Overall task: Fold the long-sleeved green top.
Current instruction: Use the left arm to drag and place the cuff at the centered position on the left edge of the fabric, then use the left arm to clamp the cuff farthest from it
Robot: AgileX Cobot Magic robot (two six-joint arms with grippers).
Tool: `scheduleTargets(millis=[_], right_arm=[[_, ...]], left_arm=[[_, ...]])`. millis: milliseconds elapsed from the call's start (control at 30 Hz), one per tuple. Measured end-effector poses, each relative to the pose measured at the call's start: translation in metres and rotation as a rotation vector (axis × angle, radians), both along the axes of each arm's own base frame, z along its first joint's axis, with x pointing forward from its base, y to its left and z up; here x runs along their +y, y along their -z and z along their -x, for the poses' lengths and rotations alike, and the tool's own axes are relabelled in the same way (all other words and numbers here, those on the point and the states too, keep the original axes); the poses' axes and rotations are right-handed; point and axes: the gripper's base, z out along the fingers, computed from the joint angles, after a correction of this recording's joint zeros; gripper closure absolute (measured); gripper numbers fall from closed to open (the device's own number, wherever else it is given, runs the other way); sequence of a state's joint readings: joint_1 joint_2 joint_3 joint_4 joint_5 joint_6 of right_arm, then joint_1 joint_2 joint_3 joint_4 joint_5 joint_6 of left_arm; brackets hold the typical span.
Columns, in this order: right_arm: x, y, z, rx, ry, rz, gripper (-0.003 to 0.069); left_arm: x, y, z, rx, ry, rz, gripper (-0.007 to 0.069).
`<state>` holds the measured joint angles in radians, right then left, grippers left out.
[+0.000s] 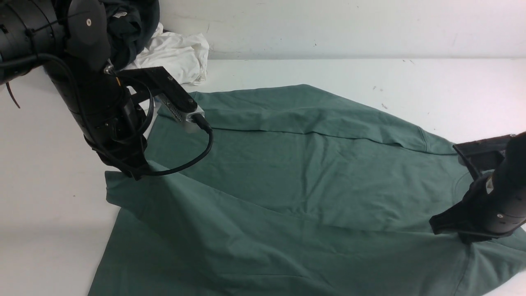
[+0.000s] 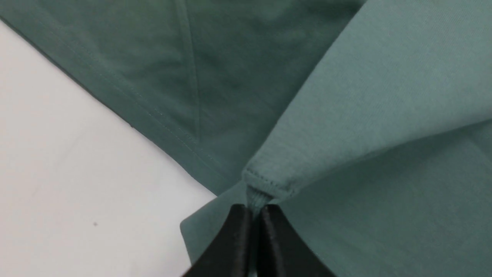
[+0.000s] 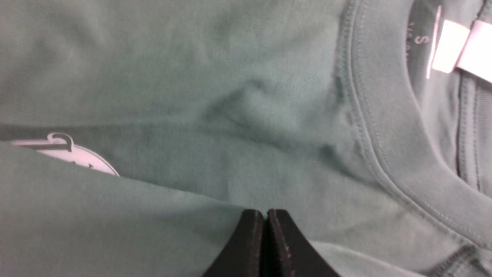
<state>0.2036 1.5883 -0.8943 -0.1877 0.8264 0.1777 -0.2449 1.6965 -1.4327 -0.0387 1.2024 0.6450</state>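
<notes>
While the left pincer is raised and the right one is low on the cloth, I note the grips first. Left pincer [image 1: 137, 174]: closed, fingers pinching a stitched hem corner of the green top [image 1: 287, 172]; the wrist view confirms the corner bunched at the tips [image 2: 255, 209]. Bare counter [image 1: 49, 172] lies just beside this pincer on its outer side.

From the left pincer a raised fold edge runs straight across to the right pincer [image 1: 446, 226]. That line is the long axis of the flap, and both arms share it, one at each end. The flat body of the top lies beyond the line, away from me.

Right pincer: closed, apparently nipping the fold edge [image 3: 265, 213], with the collar [image 3: 384, 146] and its white label [image 3: 457, 54] just beyond the tips.

Judgement: the flap must travel level, both ends together, or the edge will skew.

Surface: white, smooth, a few marks. A white cloth [image 1: 176, 53] and a dark garment [image 1: 127, 24] lie well beyond the left pincer; room beyond the right pincer looks free.
</notes>
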Motion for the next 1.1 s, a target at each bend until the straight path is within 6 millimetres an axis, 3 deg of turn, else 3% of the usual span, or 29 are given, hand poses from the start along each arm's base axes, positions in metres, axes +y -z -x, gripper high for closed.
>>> scheduleTargets(millis=[200, 367, 700, 800, 933, 1000, 1100], right_arm=[[-0.011, -0.017, -0.009, -0.004, 0.041, 0.023, 0.0663], [-0.015, -0.019, -0.010, -0.001, 0.055, 0.026, 0.0663], [-0.015, -0.019, -0.010, -0.003, 0.054, 0.026, 0.0637], [-0.015, -0.019, -0.011, -0.009, 0.052, 0.026, 0.0591], [-0.015, -0.024, -0.012, -0.035, 0.056, 0.022, 0.0474], [-0.014, -0.031, -0.014, -0.059, 0.064, 0.010, 0.0447], [-0.010, -0.056, -0.021, -0.157, 0.072, -0.032, 0.0405]], left_arm=[[-0.004, -0.009, -0.016, -0.070, -0.001, 0.017, 0.0622], [-0.009, -0.009, -0.035, -0.087, -0.001, 0.022, 0.0622], [-0.017, 0.040, -0.084, -0.041, -0.109, -0.015, 0.0590], [-0.017, 0.046, -0.090, -0.052, -0.137, -0.019, 0.0529], [-0.018, 0.039, -0.102, -0.108, -0.299, 0.038, 0.0351], [-0.016, 0.033, -0.107, -0.127, -0.392, 0.072, 0.0293], [-0.006, 0.022, -0.123, -0.172, -0.570, 0.141, 0.0192]])
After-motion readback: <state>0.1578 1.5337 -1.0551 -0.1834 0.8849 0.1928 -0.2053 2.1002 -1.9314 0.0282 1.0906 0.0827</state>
